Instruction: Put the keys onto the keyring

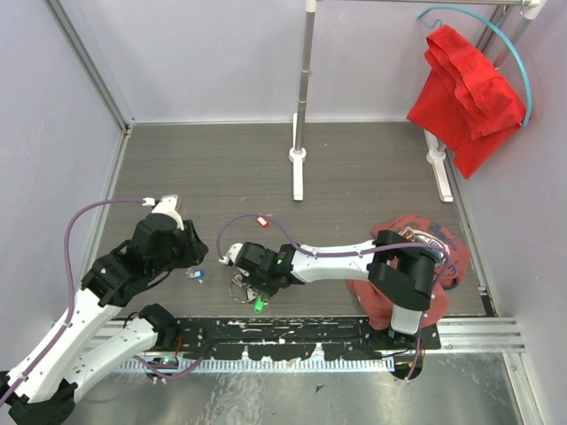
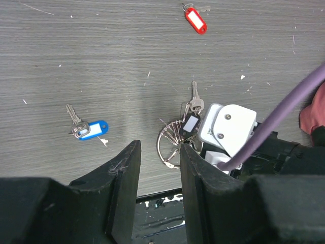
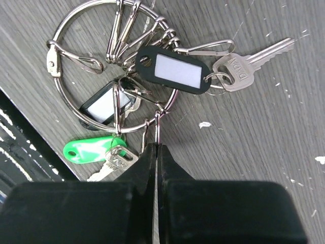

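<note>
The keyring (image 3: pixel 62 96) lies flat on the grey table (image 3: pixel 264 152) in front of the right arm, with a black-tagged key (image 3: pixel 175 71) and a green-tagged key (image 3: pixel 94 150) clipped to it. The right gripper (image 3: pixel 156 147) is pinched tight on a wire clip at the ring's near edge. The left gripper (image 2: pixel 160 147) hovers half open and holds nothing. A blue-tagged key (image 2: pixel 89 129) and a red-tagged key (image 2: pixel 195 20) lie loose, apart from the ring.

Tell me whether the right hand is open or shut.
Shut. The right hand has its fingers pressed together with no gap, their tips at a wire clip on the keyring.
</note>
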